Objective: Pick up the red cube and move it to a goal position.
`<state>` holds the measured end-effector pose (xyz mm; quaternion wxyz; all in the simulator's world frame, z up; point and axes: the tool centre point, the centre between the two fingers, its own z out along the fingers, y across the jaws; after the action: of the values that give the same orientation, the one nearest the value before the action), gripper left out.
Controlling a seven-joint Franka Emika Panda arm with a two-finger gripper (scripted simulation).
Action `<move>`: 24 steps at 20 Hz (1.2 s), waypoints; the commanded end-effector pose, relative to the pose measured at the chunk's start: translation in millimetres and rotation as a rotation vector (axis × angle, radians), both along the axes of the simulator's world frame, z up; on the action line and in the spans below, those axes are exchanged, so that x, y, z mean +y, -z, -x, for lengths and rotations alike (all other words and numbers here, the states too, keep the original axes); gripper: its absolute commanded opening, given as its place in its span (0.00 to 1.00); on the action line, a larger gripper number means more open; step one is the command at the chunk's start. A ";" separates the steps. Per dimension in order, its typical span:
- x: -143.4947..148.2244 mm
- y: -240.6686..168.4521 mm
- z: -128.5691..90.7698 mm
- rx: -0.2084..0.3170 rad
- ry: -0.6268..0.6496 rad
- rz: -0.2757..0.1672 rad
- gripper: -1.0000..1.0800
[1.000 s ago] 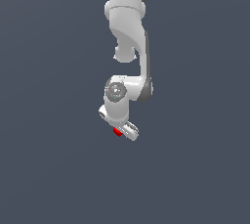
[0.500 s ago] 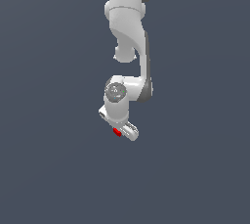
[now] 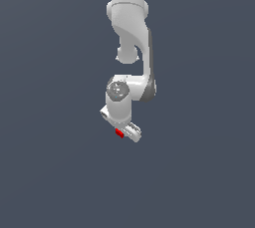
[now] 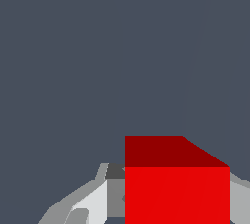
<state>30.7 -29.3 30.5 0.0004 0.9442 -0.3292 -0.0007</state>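
Note:
The red cube (image 3: 119,133) shows as a small red patch at the lower edge of my white gripper (image 3: 121,131) in the exterior view, mostly covered by the hand. In the wrist view the red cube (image 4: 177,184) fills the space between my fingers (image 4: 93,201), which press on its two sides. The gripper is shut on the cube. The fingertips themselves are hidden by the hand in the exterior view.
The white arm (image 3: 133,28) reaches down from the top of the exterior view. Around it there is only a plain dark grey-blue surface (image 3: 50,162). No goal marker shows.
The wrist and gripper have shifted slightly upward with the red cube held in them. The grip has not changed.

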 end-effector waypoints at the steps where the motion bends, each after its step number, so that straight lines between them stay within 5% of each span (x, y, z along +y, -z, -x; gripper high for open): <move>1: 0.1 -9.9 1.3 -0.002 0.000 0.000 0.00; 10: 0.3 -73.5 14.7 -0.002 0.001 -0.001 0.00; 24: 0.1 -234.9 45.7 -0.001 0.002 0.000 0.00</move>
<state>-11.2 -29.2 247.6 -0.0003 0.9439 -0.3301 0.0000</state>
